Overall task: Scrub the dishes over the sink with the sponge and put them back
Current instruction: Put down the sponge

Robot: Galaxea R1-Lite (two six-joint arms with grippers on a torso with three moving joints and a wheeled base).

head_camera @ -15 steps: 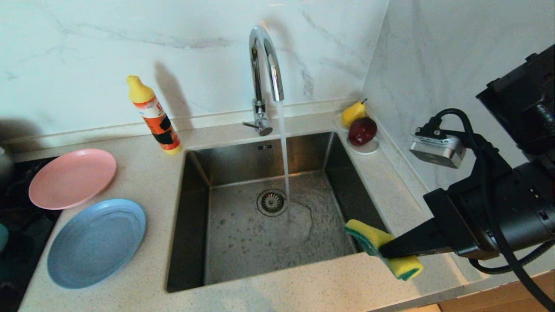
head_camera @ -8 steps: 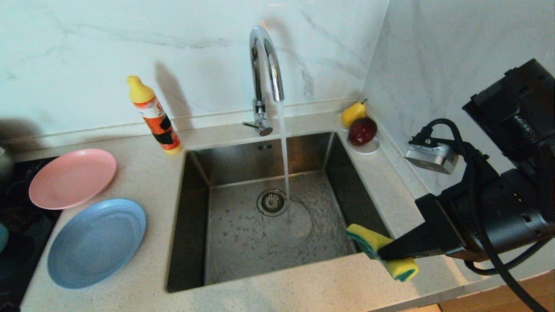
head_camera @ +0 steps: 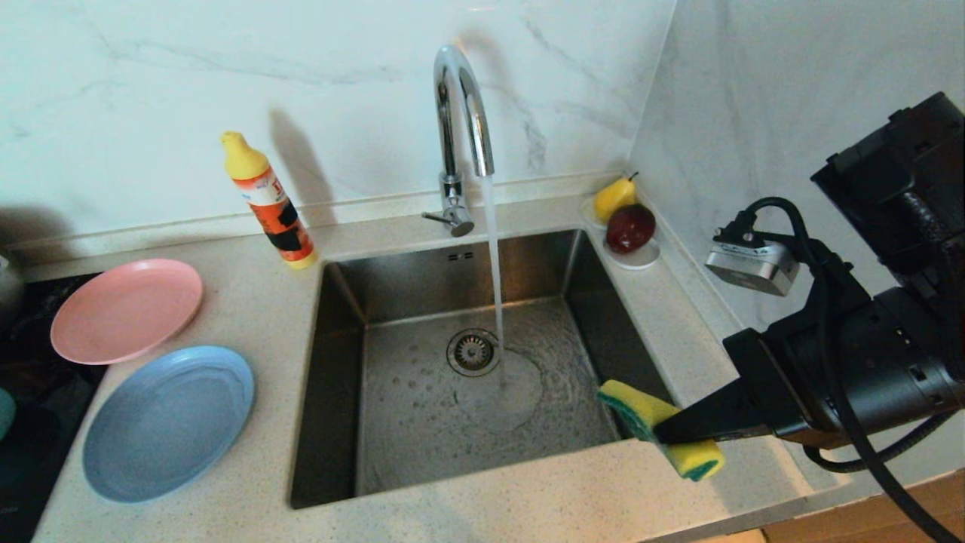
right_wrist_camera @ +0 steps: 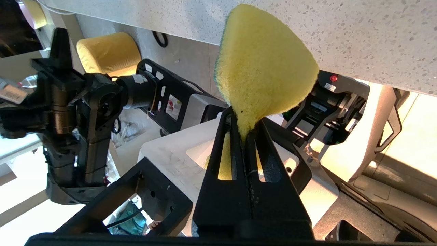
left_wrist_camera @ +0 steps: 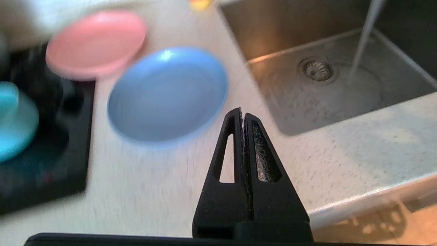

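Note:
The pink plate (head_camera: 124,309) and the light blue plate (head_camera: 167,422) lie on the counter left of the sink (head_camera: 339,354). The teal bowl (head_camera: 4,411) peeks in at the left edge, on the black hob. My right gripper (head_camera: 663,434) is shut on the yellow sponge (head_camera: 641,407), green layer (head_camera: 629,418) on its sink side, at the sink's front right corner. The right wrist view shows the sponge (right_wrist_camera: 266,61) pinched in the jaws (right_wrist_camera: 244,118). My left gripper (left_wrist_camera: 242,111) is shut and empty, above the counter near the blue plate (left_wrist_camera: 167,94); pink plate (left_wrist_camera: 95,42) and bowl (left_wrist_camera: 13,123) lie beyond.
Water runs from the chrome tap (head_camera: 460,113) into the basin beside the drain (head_camera: 473,351). A yellow and orange detergent bottle (head_camera: 268,200) stands behind the sink's left corner. A white saucer (head_camera: 641,260) with a pear (head_camera: 614,197) and a red fruit (head_camera: 629,228) sits at the back right.
My right gripper keeps the sponge in nearly the same spot at the sink's corner; its wrist has shifted only slightly. The plates have not moved.

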